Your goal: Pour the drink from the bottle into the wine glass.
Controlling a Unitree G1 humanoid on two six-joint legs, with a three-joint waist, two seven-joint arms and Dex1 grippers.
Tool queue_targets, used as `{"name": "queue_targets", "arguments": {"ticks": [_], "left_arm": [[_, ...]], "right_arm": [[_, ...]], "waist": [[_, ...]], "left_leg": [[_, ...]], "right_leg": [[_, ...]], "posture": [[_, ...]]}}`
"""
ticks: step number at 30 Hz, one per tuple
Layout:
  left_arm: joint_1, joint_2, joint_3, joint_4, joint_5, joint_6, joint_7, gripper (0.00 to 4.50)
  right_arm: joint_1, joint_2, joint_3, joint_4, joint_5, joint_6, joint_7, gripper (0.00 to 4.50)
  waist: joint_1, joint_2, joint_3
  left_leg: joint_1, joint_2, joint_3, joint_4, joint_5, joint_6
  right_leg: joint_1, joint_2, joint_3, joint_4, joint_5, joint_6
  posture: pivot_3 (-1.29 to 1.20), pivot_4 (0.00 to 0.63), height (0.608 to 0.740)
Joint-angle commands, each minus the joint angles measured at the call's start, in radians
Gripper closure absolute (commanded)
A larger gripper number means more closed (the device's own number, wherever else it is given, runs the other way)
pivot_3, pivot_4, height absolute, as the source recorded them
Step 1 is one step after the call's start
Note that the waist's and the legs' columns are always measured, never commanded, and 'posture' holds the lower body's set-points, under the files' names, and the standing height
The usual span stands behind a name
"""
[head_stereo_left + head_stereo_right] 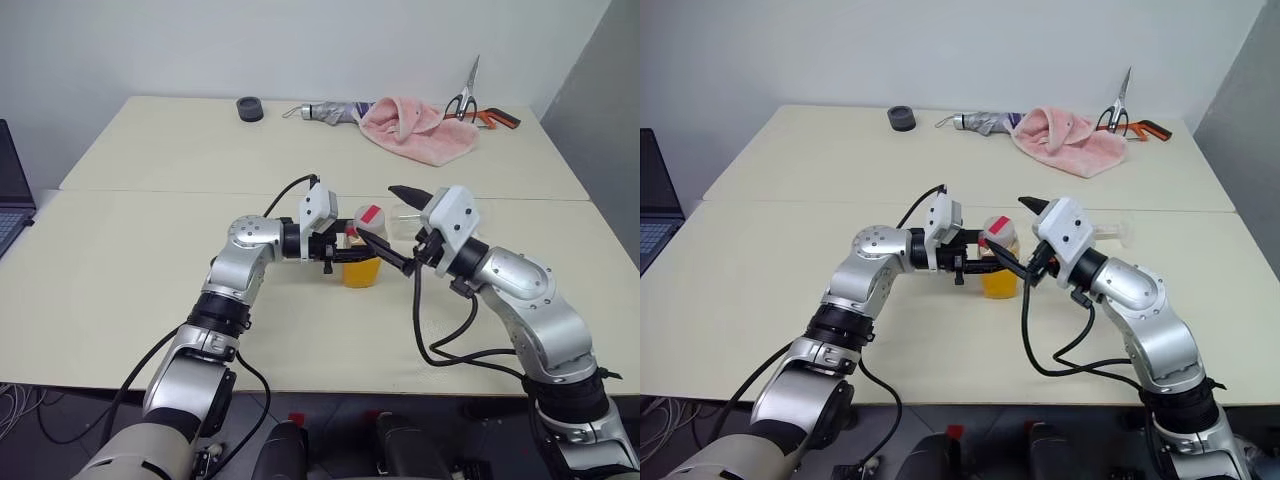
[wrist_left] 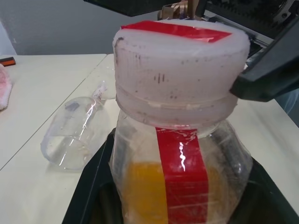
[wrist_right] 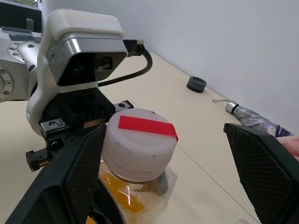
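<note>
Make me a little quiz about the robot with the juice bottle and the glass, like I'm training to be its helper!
1. True or false: the wine glass is standing upright.
2. Which gripper grips the bottle? A) left B) right C) neither
3. Fill in: the bottle's cap is ___ (on or off).

Key:
1. False. It lies on its side.
2. A. The left gripper is shut on the bottle.
3. On. The right gripper has its jaws open, one on each side of the cap.
</note>
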Motion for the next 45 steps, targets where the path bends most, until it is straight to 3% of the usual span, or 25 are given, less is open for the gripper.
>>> {"name": "queue_targets", "arguments": {"ticks": [1, 21, 31, 45], "left_arm": [[-0.008, 0.008, 0.015, -0.041, -0.014, -0.021, -0.008, 2.65], [-0.007, 0.017, 0.015, -0.038, -0.014, -0.025, -0.011, 2.65], [-0.007, 0.019, 0.015, -0.041, -0.014, -0.023, -0.013, 2.65], [-0.004, 0.023, 0.013, -0.047, -0.016, -0.018, -0.022, 2.65]], "right_arm": [[0.003, -0.018, -0.086, -0.017, -0.005, 0.010, -0.038, 0.24], [0.023, -0.048, -0.084, -0.130, 0.145, 0.097, 0.034, 0.24], [-0.041, -0.010, 0.022, -0.078, 0.047, 0.055, 0.005, 0.24], [-0.055, 0.043, 0.008, -0.015, -0.002, 0.017, -0.023, 0.24]], "waist": [[0.000, 0.000, 0.000], [0.000, 0.000, 0.000], [0.001, 0.000, 0.000], [0.001, 0.000, 0.000]], "left_leg": [[0.000, 0.000, 0.000, 0.000, 0.000, 0.000], [0.000, 0.000, 0.000, 0.000, 0.000, 0.000], [0.000, 0.000, 0.000, 0.000, 0.000, 0.000], [0.000, 0.000, 0.000, 0.000, 0.000, 0.000]], "right_leg": [[0.000, 0.000, 0.000, 0.000, 0.000, 0.000], [0.000, 0.000, 0.000, 0.000, 0.000, 0.000], [0.000, 0.000, 0.000, 0.000, 0.000, 0.000], [0.000, 0.000, 0.000, 0.000, 0.000, 0.000]], "posture": [[0.00, 0.150, 0.740], [0.00, 0.150, 0.740], [0.00, 0.150, 0.740], [0.00, 0.150, 0.740]]}}
